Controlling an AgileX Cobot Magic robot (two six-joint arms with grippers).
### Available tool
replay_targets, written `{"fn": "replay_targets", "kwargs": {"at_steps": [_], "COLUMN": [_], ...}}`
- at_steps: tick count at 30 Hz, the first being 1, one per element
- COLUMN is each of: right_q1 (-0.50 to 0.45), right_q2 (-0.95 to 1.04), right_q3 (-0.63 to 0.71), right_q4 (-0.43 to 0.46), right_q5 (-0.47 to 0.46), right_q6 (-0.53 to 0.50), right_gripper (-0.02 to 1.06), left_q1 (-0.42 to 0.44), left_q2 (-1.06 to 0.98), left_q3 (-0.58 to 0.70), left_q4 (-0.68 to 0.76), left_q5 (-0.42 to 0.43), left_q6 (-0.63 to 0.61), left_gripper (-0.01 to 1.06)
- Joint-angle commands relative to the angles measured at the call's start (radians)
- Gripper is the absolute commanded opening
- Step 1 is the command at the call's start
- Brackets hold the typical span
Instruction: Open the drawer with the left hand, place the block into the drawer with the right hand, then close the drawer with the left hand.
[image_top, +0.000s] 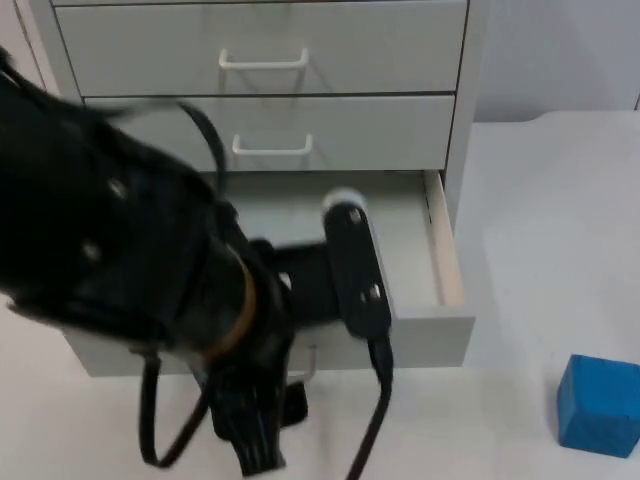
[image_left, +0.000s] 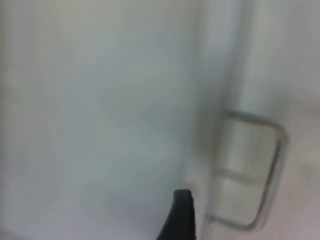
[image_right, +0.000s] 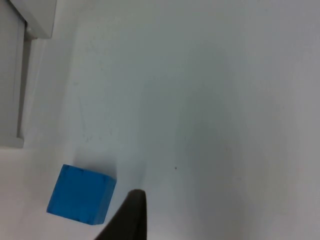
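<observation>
The bottom drawer (image_top: 430, 250) is seen pulled out, its handle (image_left: 255, 175) just beside the left pincer (image_top: 262, 440); its grip cannot be told. The blue block (image_top: 598, 405) is found on the white surface (image_top: 560, 220), near the right pincer's fingertip (image_right: 131, 215).

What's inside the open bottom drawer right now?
The visible part of the open drawer shows only its bare pale floor; the left arm covers the rest. The blue block sits on the table, outside it.
</observation>
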Motion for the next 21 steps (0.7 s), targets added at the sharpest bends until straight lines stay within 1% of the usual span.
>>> {"fn": "replay_targets", "kwargs": {"at_steps": [1,2,3,6,7,8,10,12,13,17,19,21], "right_q1": [-0.005,-0.005,-0.005,-0.005,-0.005,-0.005,-0.005,-0.005,-0.005,-0.005,-0.005,-0.005], "right_q2": [-0.002,-0.002,-0.002,-0.002,-0.002,-0.002,-0.002,-0.002,-0.002,-0.002,-0.002,-0.002], "right_q3": [-0.006,-0.006,-0.006,-0.006,-0.006,-0.006,-0.006,-0.006,-0.006,-0.006,-0.006,-0.006], "right_q4": [-0.005,-0.005,-0.005,-0.005,-0.005,-0.005,-0.005,-0.003,-0.003,-0.002,-0.002,-0.002], "right_q5": [-0.002,-0.002,-0.002,-0.002,-0.002,-0.002,-0.002,0.0,0.0,0.003,0.003,0.005], "right_q6": [-0.007,-0.007,-0.007,-0.007,-0.007,-0.007,-0.007,-0.007,-0.007,-0.007,-0.007,-0.007], "right_gripper": [1.05,1.05,1.05,1.05,1.05,1.05,1.05,1.05,1.05,1.05,1.05,1.05], "left_q1": [-0.003,-0.003,-0.003,-0.003,-0.003,-0.003,-0.003,-0.003,-0.003,0.001,0.004,0.04], "left_q2": [-0.073,-0.103,-0.103,-0.212,-0.249,-0.249,-0.319,-0.394,-0.394,-0.526,-0.545,-0.588], "left_q3": [-0.003,-0.003,-0.003,-0.003,-0.003,-0.003,-0.003,-0.003,-0.003,-0.003,-0.003,-0.003], "left_q4": [-0.097,-0.133,-0.133,-0.278,-0.311,-0.311,-0.367,-0.38,-0.38,-0.398,-0.398,-0.401], "left_q5": [0.023,0.032,0.032,0.049,0.06,0.06,0.092,0.129,0.129,0.169,0.174,0.194], "left_q6": [0.035,0.071,0.071,0.176,0.191,0.191,0.215,0.219,0.219,0.219,0.219,0.219], "left_gripper": [0.73,0.73,0.73,0.73,0.73,0.73,0.73,0.73,0.73,0.73,0.73,0.73]}}
